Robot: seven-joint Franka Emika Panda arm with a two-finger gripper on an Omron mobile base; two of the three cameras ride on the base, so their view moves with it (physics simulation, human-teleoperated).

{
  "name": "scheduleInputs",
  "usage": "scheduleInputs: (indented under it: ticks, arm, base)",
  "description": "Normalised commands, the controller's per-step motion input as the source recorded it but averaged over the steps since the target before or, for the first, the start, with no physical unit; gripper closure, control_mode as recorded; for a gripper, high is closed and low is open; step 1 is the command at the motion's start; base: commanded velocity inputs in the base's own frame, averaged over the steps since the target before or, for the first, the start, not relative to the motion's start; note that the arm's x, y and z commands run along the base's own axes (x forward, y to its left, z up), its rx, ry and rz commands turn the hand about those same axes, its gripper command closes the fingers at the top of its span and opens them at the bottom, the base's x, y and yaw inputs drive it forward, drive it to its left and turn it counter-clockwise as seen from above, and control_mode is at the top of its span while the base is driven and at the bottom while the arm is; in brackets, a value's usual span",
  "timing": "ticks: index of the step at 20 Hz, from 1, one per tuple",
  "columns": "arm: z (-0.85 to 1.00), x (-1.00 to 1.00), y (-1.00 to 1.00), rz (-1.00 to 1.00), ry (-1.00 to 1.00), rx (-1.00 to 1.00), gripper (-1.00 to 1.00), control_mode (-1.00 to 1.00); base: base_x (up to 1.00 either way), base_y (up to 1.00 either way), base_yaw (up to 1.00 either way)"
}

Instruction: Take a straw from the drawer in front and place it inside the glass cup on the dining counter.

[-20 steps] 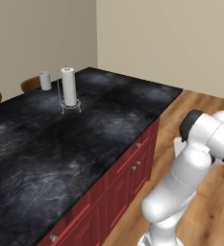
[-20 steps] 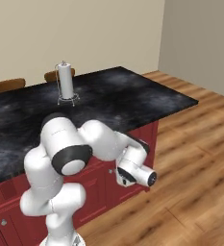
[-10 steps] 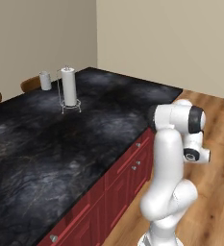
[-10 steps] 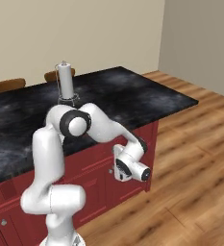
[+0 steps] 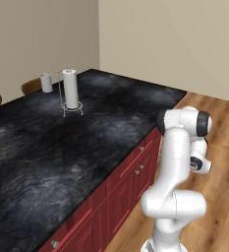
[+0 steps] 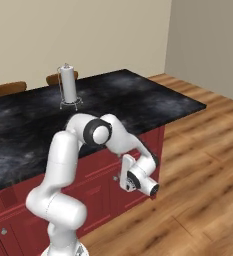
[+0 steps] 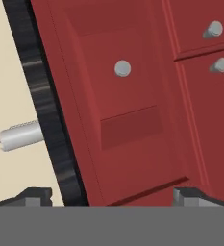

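A kitchen: stone-topped dining counter (image 5: 86, 142), paper-towel roll (image 5: 70, 88).

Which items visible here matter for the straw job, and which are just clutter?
Job:
- drawer, shut, knob facing the hand camera
- glass cup on the dining counter
- gripper, open, near the drawer front

Clutter:
- paper-towel roll on its stand
- chair backs behind the counter

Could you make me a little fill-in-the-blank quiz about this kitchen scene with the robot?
1. The dining counter has a glossy ____ stone top.
2. The glass cup stands beside the paper-towel ____.
3. The hand faces a red drawer whose front is ____, not pulled out.
4. The hand's fingers stand wide ____, holding nothing.

Missing words: black; roll; closed; open
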Motion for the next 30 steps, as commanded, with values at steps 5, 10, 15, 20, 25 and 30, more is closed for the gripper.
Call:
scheduleInputs:
  ticks: [5, 10, 15, 20, 25, 30]
  arm:
    - [0.00, 0.37, 0.36, -0.07, 0.00, 0.01, -1.00, -1.00]
    - [0.00, 0.37, 0.22, -0.03, 0.00, 0.00, -1.00, -1.00]
    - [-0.02, 0.30, 0.07, 0.00, 0.00, 0.00, -1.00, -1.00]
    - [-0.11, 0.34, 0.02, 0.00, 0.00, 0.00, -1.00, -1.00]
    - [-0.13, 0.30, 0.00, 0.00, 0.00, 0.00, -1.00, -1.00]
    - [-0.22, 0.34, 0.01, 0.00, 0.00, 0.00, -1.00, -1.00]
  base:
    - [0.00, 0.00, 0.00]
    - [0.00, 0.00, 0.00]
    - [0.00, 0.00, 0.00]
    - [0.00, 0.00, 0.00]
    - [0.00, 0.00, 0.00]
    - [0.00, 0.00, 0.00]
